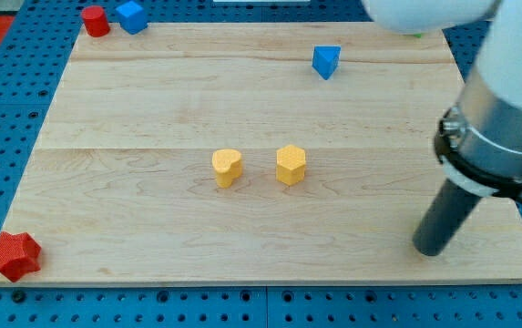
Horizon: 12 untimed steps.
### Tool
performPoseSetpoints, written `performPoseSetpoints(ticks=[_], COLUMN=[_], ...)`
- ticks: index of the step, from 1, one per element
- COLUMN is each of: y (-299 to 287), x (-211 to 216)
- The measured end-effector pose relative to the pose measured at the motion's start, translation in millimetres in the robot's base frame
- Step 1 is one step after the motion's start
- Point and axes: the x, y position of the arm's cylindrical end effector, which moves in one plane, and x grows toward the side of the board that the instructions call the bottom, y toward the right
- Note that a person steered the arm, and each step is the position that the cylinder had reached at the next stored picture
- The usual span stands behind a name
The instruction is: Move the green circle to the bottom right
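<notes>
The tip (432, 249) is seen resting on the wooden tabletop (151, 182), well to the view's right of the yellow hexagon (291, 165) and somewhat lower. No fingers are carried by the rod, so no grasp can be reported. Just left of the yellow hexagon a yellow heart (228, 168) is placed. A blue triangular block (326, 61) lies above the hexagon; a red cylinder (95, 20) and blue cube (132, 16) far up-left; a red star (14, 255) far down-left. The green circle cannot be made out; only a green sliver (415, 35) is seen up-right of the hexagon, under the arm.
</notes>
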Motion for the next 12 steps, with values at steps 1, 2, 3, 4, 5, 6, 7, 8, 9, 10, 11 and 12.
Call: performPoseSetpoints(ticks=[1,2,3,4,5,6,7,8,9,10,11,12], y=[-4.4,1.5,23.6,-5.7,-8.0,62.0,93.6,96.8,94.6,73.3,64.4,52.8], x=[-3.6,-36.9,-67.5,-84.8,-102.0,-102.4,-102.4,-108.9,-135.9,-126.5,-94.2,-70.0])
